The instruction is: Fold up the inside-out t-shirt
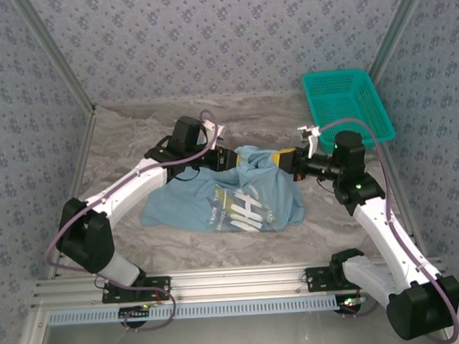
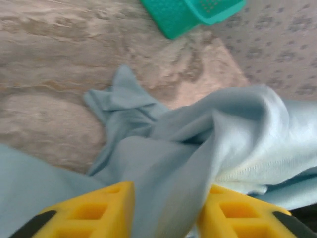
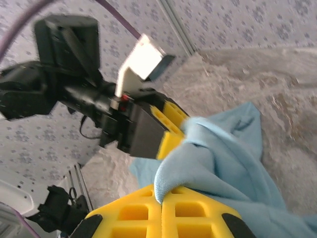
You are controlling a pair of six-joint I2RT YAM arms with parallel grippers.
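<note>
The inside-out t-shirt (image 1: 216,207) lies crumpled in the middle of the surface (image 1: 128,139), its far edge lifted and bunched between the two arms, well clear of the teal basket (image 1: 336,75) at the far right. The right jaws are clenched on a corner of the shirt's hem, the fabric pinched right at their tips in the right wrist view. The left jaws stand parted around a thick fold of cloth; I cannot tell whether they press it or have let it go. The step in hand looks like sorting out the garment before any fold. It would go best if the right grip stays firm while the left arm (image 1: 130,189) finds a single layer at a hem or shoulder rather than a wad. The two should then draw apart and lift so the shirt hangs flat, and only after that lay it down smooth. Gathering several layers at once would lock in the twist. Large white block letters show on the blue cloth in the top view, folded and at an angle. Strokes like an "H" are plain, but the whole word cannot be read, and the smaller print beside it is too fine.
</note>
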